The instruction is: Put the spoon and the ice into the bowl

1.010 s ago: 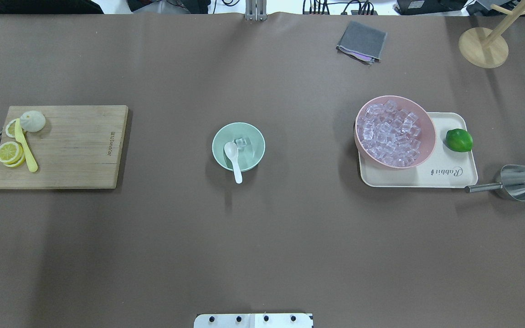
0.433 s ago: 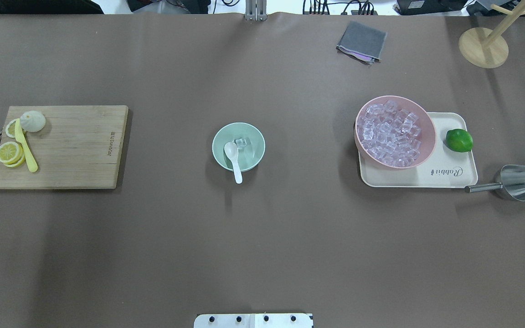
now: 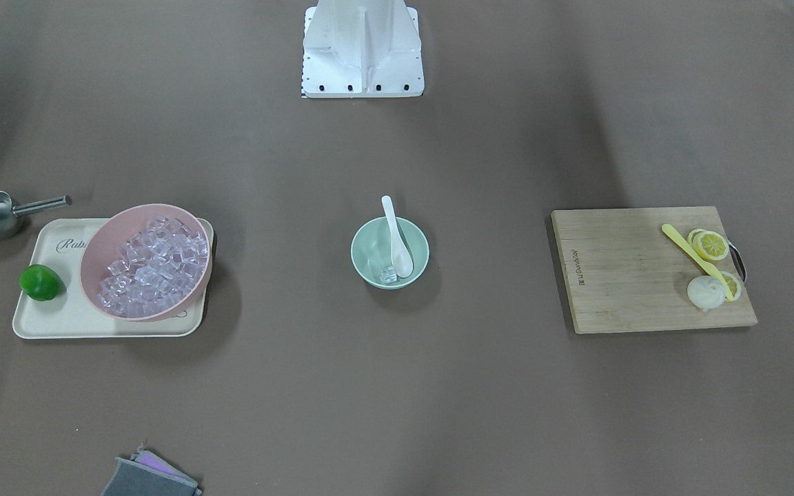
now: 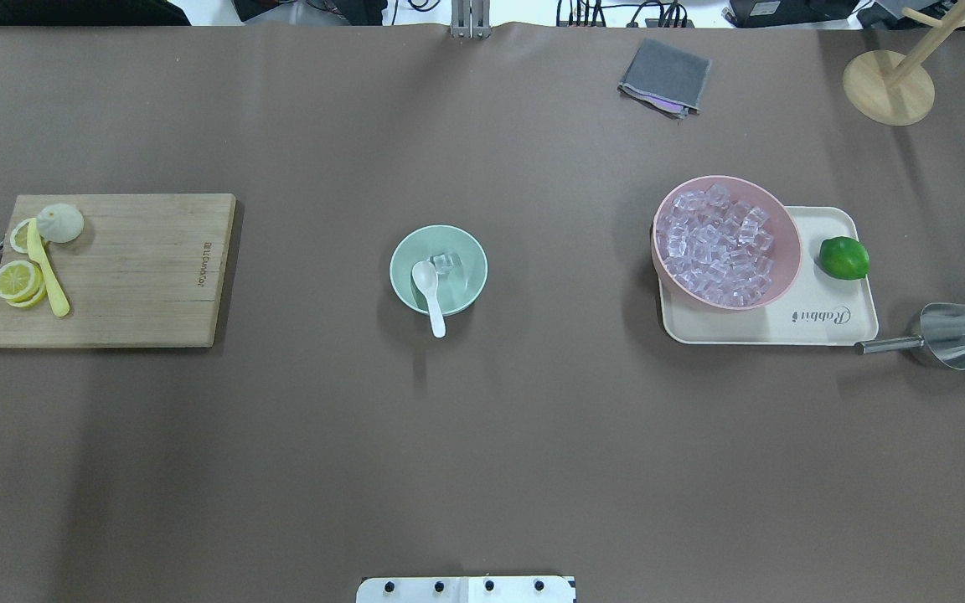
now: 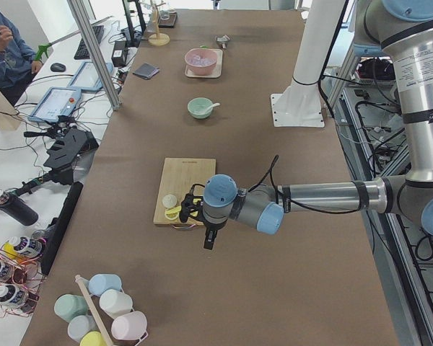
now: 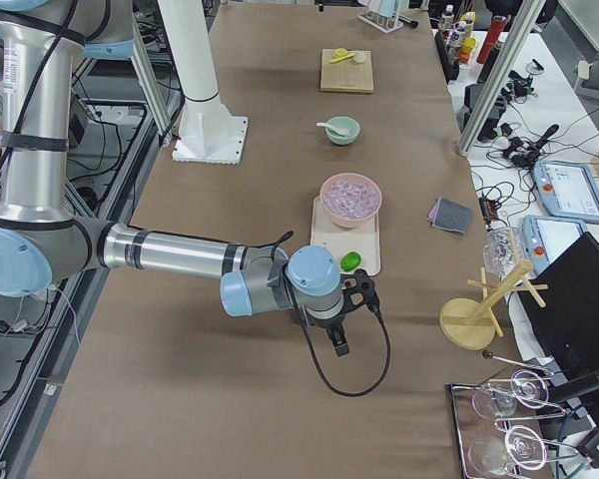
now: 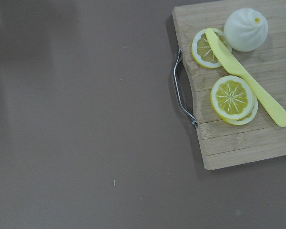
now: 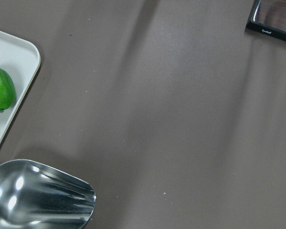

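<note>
Even bright overhead light; soft shadows; glare on metal scoop (image 8: 38,195); frames sharp.

Silver tubes (image 5: 325,194), blue caps (image 5: 220,191), black cables (image 6: 386,351)

Matt brown paper-like sheet (image 4: 482,452) under everything. Smooth, softly shining mint bowl (image 4: 467,280), with a glossy white spoon (image 4: 430,295) and clear, glassy ice (image 4: 445,262) inside. Right of the bowl, a satin pink bowl (image 4: 786,243) on a smooth cream plastic-looking tray (image 4: 817,293), then a polished metal scoop (image 4: 952,333). Left of the bowl, a pale grained wooden board (image 4: 139,268) with a metal handle (image 7: 175,86). Beyond the bowl, soft matt grey cloth (image 4: 667,74).
</note>
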Available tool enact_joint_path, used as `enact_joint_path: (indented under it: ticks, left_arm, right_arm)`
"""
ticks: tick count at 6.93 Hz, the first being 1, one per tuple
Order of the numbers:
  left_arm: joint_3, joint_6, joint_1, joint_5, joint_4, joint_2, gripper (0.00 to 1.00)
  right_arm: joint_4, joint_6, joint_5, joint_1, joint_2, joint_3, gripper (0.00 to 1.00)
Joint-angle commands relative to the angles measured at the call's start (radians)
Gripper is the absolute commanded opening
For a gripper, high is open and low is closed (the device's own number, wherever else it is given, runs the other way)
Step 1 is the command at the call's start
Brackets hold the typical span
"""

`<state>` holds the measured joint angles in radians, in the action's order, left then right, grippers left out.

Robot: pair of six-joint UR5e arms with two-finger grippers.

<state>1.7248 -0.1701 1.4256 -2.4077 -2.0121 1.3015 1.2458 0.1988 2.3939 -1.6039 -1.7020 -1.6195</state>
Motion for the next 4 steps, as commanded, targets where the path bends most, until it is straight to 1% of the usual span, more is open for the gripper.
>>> enact_joint_path:
  ticks: [1, 2, 3, 4]
  left_arm:
    - [-0.013, 0.000, 0.030, -0.001, 0.001, 0.001, 0.98]
    - [-0.008, 0.000, 0.044, -0.002, 0.001, -0.002, 0.98]
    - [-0.007, -0.002, 0.044, -0.002, 0.001, -0.001, 0.98]
    - [-0.011, -0.002, 0.052, -0.002, 0.003, 0.001, 0.98]
  right_arm:
    - [0.111, 0.001, -0.005, 0.001, 0.024, -0.041, 1.00]
    - [0.168, 0.001, -0.012, 0.007, 0.027, -0.074, 1.00]
    - [0.176, 0.001, -0.030, 0.015, 0.027, -0.076, 1.00]
    - [0.178, -0.001, -0.030, 0.015, 0.015, -0.088, 1.00]
